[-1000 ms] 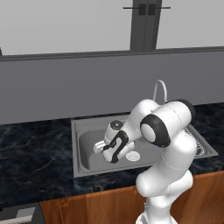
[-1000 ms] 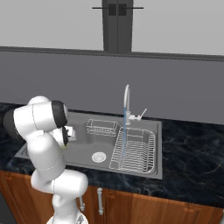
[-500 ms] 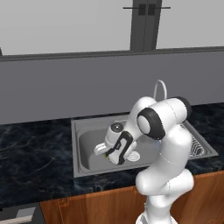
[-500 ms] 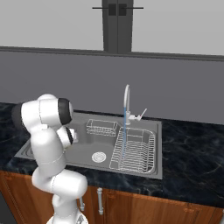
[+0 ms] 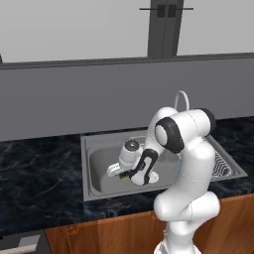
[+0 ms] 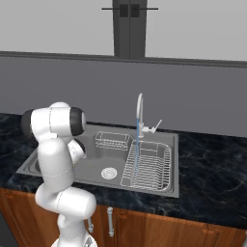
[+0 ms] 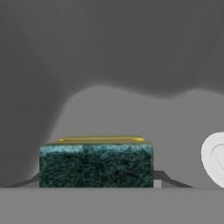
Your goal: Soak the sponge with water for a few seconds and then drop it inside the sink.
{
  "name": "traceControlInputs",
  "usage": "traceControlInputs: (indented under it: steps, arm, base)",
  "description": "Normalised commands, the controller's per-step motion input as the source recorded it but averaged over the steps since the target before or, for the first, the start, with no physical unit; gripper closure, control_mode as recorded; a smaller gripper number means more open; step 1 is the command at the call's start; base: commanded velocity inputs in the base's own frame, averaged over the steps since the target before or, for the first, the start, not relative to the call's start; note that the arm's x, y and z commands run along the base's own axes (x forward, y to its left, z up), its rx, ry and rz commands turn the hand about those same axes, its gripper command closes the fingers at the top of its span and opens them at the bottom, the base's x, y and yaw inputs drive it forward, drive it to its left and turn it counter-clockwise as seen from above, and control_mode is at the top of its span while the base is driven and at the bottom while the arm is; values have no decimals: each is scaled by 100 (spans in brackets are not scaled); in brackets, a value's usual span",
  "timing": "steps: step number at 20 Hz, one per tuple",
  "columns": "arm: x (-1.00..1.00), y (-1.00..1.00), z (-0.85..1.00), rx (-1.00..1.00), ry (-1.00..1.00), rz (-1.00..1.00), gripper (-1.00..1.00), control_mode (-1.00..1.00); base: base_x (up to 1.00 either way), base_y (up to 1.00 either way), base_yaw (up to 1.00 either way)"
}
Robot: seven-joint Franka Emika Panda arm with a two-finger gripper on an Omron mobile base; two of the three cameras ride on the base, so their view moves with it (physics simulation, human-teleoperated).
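One sponge [image 7: 96, 161] sits clamped in the tool [image 5: 120, 175], the two fingers closed on its ends, dark green scrub face toward the hand camera and a sliver of yellow body showing above it. In the left base view the tool hangs low inside the left part of the basin, near the front wall of the sink [image 5: 94, 193], with the sponge just a small yellow-green patch at its tip. Beside the sponge in the hand view, the round white drain [image 7: 215, 158] lies on the basin floor.

Farther right, over the wire dish rack [image 6: 149, 166], one thin blue stream of water [image 6: 137, 147] falls from the arched faucet [image 6: 140, 111]. The sponge is well apart from that stream, on the other side of the drain. A single small wire basket [image 6: 112, 140] stands at the back wall of the basin, and the dark marbled worktop [image 6: 212, 169] runs around the sink on every side.

As a judgement: the pick-up is done, since the sponge is firmly held, and the tap is already running. Whether the soak has happened cannot be told from these pictures; the sponge is not under the water now. If it has not, the sponge has to be carried right to the stream, held there, and then released into the basin.
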Motion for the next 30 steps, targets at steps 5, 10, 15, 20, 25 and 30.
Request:
traceControlInputs:
  steps: [5,10,15,20,25,30]
  arm:
    - [-19,8,-15,0,-2,0,100,-100]
    - [-22,8,-11,0,-1,0,100,-100]
    - [-6,2,-4,-2,0,0,100,-100]
    - [0,0,0,0,0,0,100,-100]
    - [0,0,0,0,0,0,100,-100]
    - [0,0,0,0,0,0,100,-100]
  base:
    - [0,0,0]
    - [0,0,0]
    - [0,0,0]
    - [0,0,0]
    - [0,0,0]
    - [0,0,0]
